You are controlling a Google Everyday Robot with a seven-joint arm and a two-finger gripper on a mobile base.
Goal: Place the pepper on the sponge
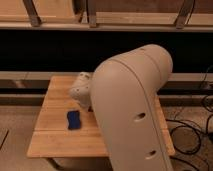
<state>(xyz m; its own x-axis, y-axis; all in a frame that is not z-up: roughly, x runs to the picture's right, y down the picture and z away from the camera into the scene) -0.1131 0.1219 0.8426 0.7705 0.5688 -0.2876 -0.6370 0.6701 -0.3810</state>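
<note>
- The sponge (74, 120), a small dark blue block, is seen lying flat on the near-left part of the light wooden table (55, 142), well inside its edges.
- Its long axis is set roughly from near to far, only slightly turned.
- Its top face is shown bare; no pepper is seen on it.
- The pepper itself cannot be made out anywhere in the view; whether it is carried or hidden behind the arm cannot be told.
- The gripper (85, 101) is found just to the right of the sponge and a little farther away, hanging low over the tabletop below the pale rounded wrist.
- Whether the gripper is spread, pressed together or pinching something cannot be told, since its end is dark and partly covered.
- From the gripper, the sponge lies to the left and nearer: a short way, judged to be the relation any placing would turn on.
- The large cream arm (131, 115) is seen filling the right and near side of the view and covering much of the table.
- Dark cables (196, 131) are seen on the floor to the right, and wooden rails (125, 19) run across the far side.
</note>
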